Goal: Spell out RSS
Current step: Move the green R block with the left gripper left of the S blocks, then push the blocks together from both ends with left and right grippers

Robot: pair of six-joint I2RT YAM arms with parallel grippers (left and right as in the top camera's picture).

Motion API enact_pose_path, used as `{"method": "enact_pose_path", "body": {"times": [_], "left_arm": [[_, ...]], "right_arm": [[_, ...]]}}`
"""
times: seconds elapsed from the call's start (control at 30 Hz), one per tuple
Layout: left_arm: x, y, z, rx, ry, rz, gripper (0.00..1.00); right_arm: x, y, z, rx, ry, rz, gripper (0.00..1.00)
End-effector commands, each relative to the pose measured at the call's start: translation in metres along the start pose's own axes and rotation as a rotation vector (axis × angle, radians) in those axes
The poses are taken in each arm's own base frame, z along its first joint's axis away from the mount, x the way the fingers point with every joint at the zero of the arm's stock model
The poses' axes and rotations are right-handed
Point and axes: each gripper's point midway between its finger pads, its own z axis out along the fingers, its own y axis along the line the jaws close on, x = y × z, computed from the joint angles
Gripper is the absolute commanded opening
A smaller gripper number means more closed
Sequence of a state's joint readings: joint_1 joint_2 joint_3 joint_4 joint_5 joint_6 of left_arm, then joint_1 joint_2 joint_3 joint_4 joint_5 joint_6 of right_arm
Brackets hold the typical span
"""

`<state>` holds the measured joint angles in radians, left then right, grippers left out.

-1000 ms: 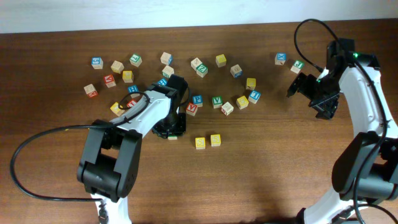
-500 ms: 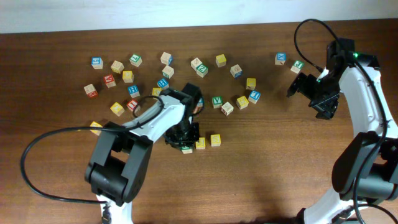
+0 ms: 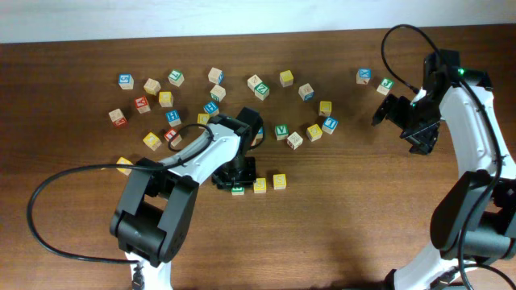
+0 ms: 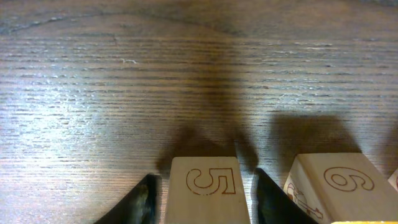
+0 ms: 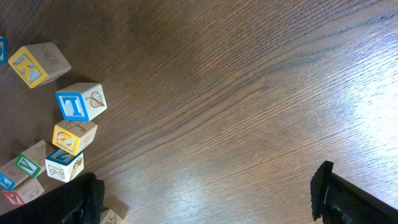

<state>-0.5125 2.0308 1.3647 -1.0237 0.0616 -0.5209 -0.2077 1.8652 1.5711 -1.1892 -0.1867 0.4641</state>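
My left gripper (image 3: 236, 179) stands over a green-faced cube (image 3: 238, 189) that rests on the table, just left of two yellow-faced cubes (image 3: 260, 186) (image 3: 279, 181), forming a row. Their letters are hard to read from overhead. In the left wrist view the cube (image 4: 208, 193) shows a "5" on its side between my fingers (image 4: 206, 199), with a thin gap on each side. The neighbouring cube (image 4: 339, 183) shows a "6". My right gripper (image 3: 401, 125) hangs open and empty at the right, fingers wide apart (image 5: 208, 199).
Many letter cubes are scattered across the far half of the table, among them a green V cube (image 3: 280, 130) and a pair at the back right (image 3: 364, 76). A yellow cube (image 3: 122, 165) lies by the left arm. Several cubes (image 5: 81, 102) show at the right wrist view's left edge.
My left gripper carried the green-faced cube right and toward the front, setting it beside the two yellow cubes. In the last half second it barely shifted. The right arm stayed still.
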Motion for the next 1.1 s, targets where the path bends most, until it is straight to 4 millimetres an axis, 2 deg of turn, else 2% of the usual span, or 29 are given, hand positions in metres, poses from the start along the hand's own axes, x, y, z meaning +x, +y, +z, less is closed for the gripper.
{"method": "enact_pose_path", "body": {"times": [0.0,0.1,0.17,0.2,0.27,0.37,0.43,0.47,0.5,0.57,0.6,0.67,0.77,0.8,0.87,0.93,0.97,1.0,1.03,1.07], "left_arm": [[-0.002,0.001,-0.005,-0.003,-0.02,-0.001,0.58],[-0.003,-0.003,-0.011,0.015,-0.019,-0.002,0.62],[-0.008,-0.004,-0.024,0.023,-0.037,-0.005,0.63],[-0.016,-0.002,-0.051,0.046,-0.076,-0.023,0.62],[-0.023,0.003,-0.08,0.066,-0.116,-0.044,0.62],[-0.028,0.024,-0.149,0.092,-0.191,-0.1,0.61],[-0.026,0.053,-0.189,0.062,-0.251,-0.156,0.6],[-0.024,0.067,-0.198,0.039,-0.269,-0.183,0.59],[-0.021,0.091,-0.207,0.009,-0.282,-0.236,0.53],[-0.016,0.114,-0.203,-0.003,-0.244,-0.296,0.39],[-0.015,0.119,-0.197,-0.01,-0.227,-0.309,0.3],[-0.011,0.121,-0.173,-0.028,-0.179,-0.313,0.0],[-0.008,0.108,-0.119,0.038,-0.102,-0.306,0.01],[-0.003,0.096,-0.102,0.102,-0.066,-0.276,0.0],[0.001,0.072,-0.082,0.241,-0.033,-0.165,0.0],[0.003,0.065,-0.063,0.283,-0.027,-0.163,0.0],[0.003,0.066,-0.055,0.284,-0.03,-0.167,0.0],[0.005,0.066,-0.045,0.285,-0.025,-0.188,0.0],[0.007,0.066,-0.037,0.285,-0.024,-0.2,0.0],[0.008,0.066,-0.029,0.286,-0.03,-0.198,0.0]], "right_arm": [[-0.001,0.007,-0.01,-0.026,-0.023,-0.013,0.98],[-0.001,0.007,-0.01,-0.026,-0.023,-0.013,0.98],[-0.001,0.007,-0.01,-0.026,-0.023,-0.013,0.98],[-0.001,0.007,-0.01,-0.026,-0.023,-0.013,0.98],[-0.001,0.007,-0.01,-0.026,-0.023,-0.013,0.98],[-0.001,0.007,-0.01,-0.026,-0.023,-0.013,0.98],[-0.001,0.007,-0.01,-0.026,-0.023,-0.013,0.98],[-0.001,0.007,-0.01,-0.026,-0.023,-0.013,0.98],[-0.001,0.007,-0.01,-0.026,-0.023,-0.013,0.98],[-0.001,0.007,-0.01,-0.026,-0.023,-0.013,0.98],[-0.001,0.007,-0.01,-0.026,-0.023,-0.013,0.98],[-0.001,0.007,-0.01,-0.026,-0.023,-0.013,0.98],[0.003,0.012,-0.01,-0.06,-0.001,0.002,0.98],[0.006,0.011,-0.01,-0.055,0.008,-0.017,0.98],[0.015,0.01,-0.009,-0.05,0.043,-0.084,0.95],[0.033,0.019,0.001,-0.057,0.089,-0.221,0.63],[0.045,0.021,0.011,-0.028,0.118,-0.273,0.5],[0.058,0.024,0.022,-0.007,0.144,-0.304,0.29],[0.071,0.028,0.033,0.008,0.17,-0.338,0.17],[0.084,0.034,0.045,0.013,0.186,-0.378,0.09]]}}
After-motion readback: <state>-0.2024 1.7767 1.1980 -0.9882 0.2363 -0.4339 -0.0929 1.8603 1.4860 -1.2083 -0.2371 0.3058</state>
